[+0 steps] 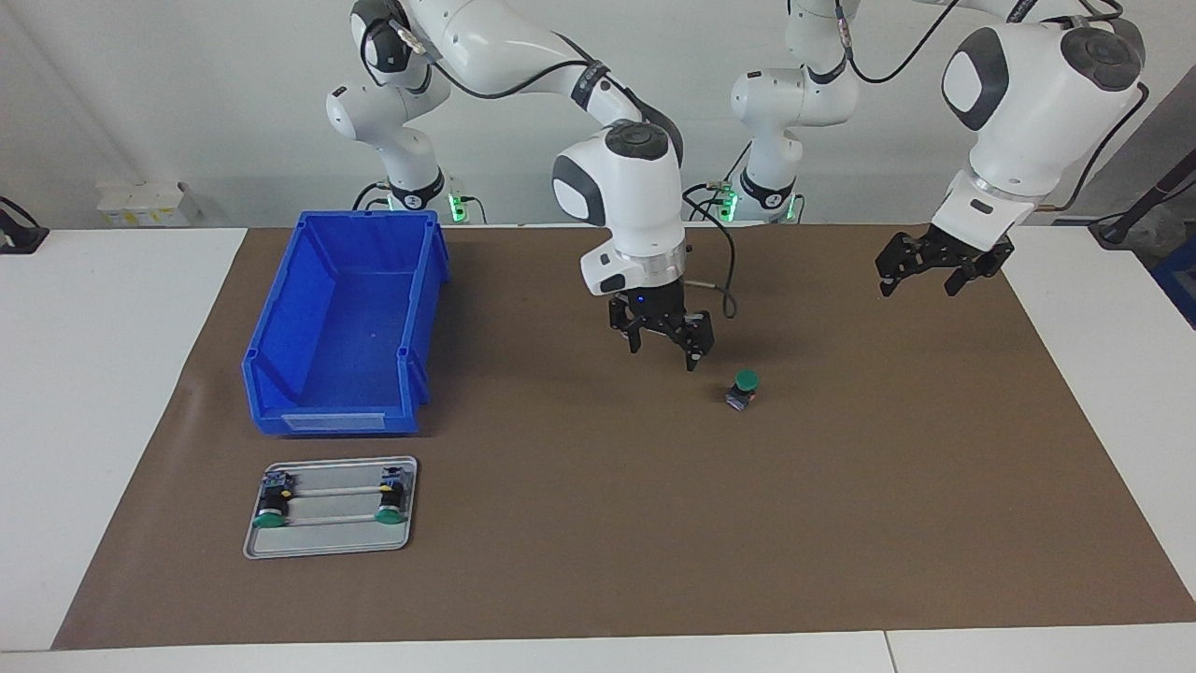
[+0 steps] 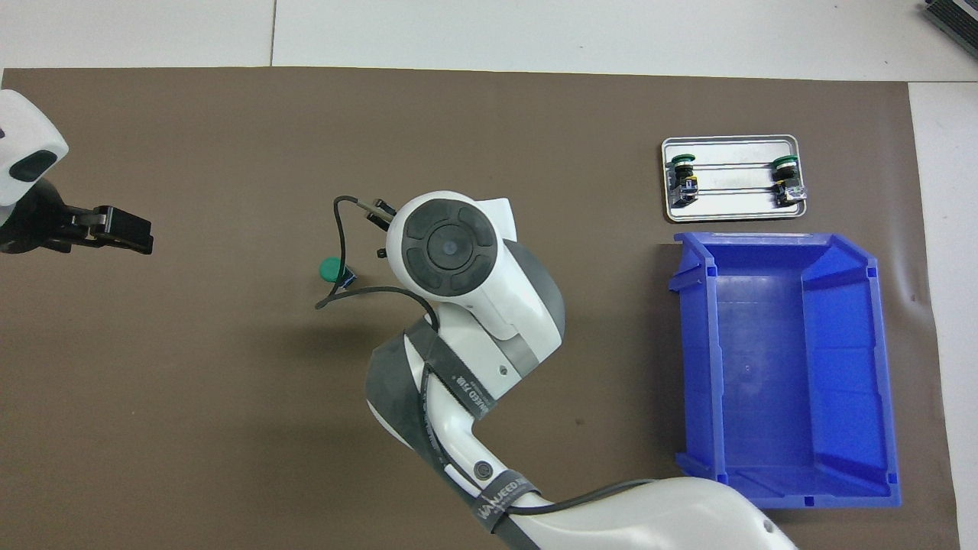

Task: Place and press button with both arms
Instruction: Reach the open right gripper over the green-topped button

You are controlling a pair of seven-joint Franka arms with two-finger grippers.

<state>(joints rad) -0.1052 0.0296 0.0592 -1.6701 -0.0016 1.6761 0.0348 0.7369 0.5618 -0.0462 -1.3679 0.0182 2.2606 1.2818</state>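
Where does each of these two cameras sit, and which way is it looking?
Facing view: high across the table, looking at both arms; right tool open above the mat near the button, left tool open, waiting.
Overhead view: above the robots' end, looking steeply down; right arm's wrist, left tool.
Shared: button, blue bin, tray.

It was a robotics lab. Two white arms (image 1: 617,178) stood at a paper-covered worktop (image 1: 841,523). A blue parts bin (image 1: 346,327) sat there.
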